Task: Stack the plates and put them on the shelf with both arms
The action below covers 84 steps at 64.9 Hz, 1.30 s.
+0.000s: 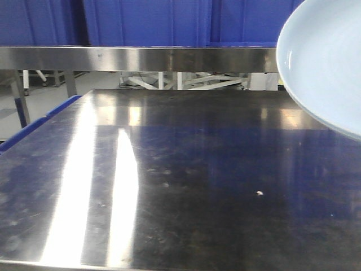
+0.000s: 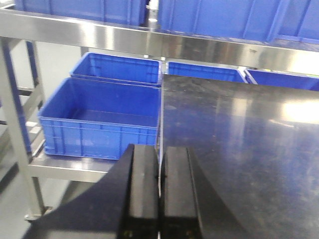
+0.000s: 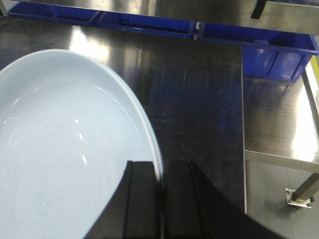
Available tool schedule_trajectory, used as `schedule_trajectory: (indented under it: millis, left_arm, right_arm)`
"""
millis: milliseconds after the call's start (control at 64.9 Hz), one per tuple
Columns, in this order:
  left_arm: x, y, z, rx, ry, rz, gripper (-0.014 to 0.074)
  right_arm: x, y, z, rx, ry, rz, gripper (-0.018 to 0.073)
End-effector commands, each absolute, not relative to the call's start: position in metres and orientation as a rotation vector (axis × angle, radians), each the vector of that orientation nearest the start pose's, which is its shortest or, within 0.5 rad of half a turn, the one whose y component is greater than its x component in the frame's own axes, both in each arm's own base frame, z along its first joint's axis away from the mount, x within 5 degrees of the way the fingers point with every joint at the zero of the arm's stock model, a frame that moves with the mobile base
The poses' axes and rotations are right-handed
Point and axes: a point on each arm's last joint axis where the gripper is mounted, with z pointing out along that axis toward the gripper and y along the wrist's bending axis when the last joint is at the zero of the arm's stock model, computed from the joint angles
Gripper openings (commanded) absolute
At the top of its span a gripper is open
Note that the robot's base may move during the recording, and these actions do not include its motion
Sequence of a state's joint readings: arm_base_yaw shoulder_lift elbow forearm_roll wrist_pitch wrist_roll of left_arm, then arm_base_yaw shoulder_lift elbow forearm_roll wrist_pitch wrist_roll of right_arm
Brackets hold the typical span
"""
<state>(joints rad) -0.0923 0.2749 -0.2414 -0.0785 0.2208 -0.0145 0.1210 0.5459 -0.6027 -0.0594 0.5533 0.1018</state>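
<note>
Fingers (image 3: pixel 142 194) of the right gripper (image 3: pixel 160 169) are pinching the rim of a large round pale bluish-white glossy plate (image 3: pixel 60 149), so one thin edge grip is carrying a dish way wider than the gripper. In the front view the plate (image 1: pixel 327 62) is hanging in the upper right of the frame. It's looking tilted, up off the dark scuffed steel worktop (image 1: pixel 197 169), and overlapping the right end of the long stainless steel shelf (image 1: pixel 141 58) running across the top. I'm only seeing one plate and can't tell if a second is sitting under it.

Left gripper (image 2: pixel 159 154) is sitting at the bottom centre of its own view, fingers pressed together on nothing. It's hovering by the worktop's left edge, with open blue plastic bins (image 2: pixel 99 114) beyond at left.

Handling-wise I'm guessing glazed ceramic: stiff, fairly heavy, slick and chippable. A one-sided rim pinch is probably leaving it wanting to droop or slide. I'd be taking the opposite rim with the left fingers, biting deep over the upturned lip and going slow near that steel shelf edge.
</note>
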Motion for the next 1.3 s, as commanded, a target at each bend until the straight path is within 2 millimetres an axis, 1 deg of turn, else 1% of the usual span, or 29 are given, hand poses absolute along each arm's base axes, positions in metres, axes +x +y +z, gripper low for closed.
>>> schedule_trajectory:
  millis: [0, 1280]
  left_arm:
    - [0.0786, -0.0081, 0.2742, -0.003, 1.635, -0.157, 0.0099]
    - [0.0786, -0.0081, 0.2742, -0.003, 1.635, -0.157, 0.0099]
  right_arm:
    - [0.1091, 0.0102, 0.3421, -0.049, 1.856, 0.084, 0.0050]
    - [0.1091, 0.0102, 0.3421, -0.049, 1.856, 0.084, 0.0050]
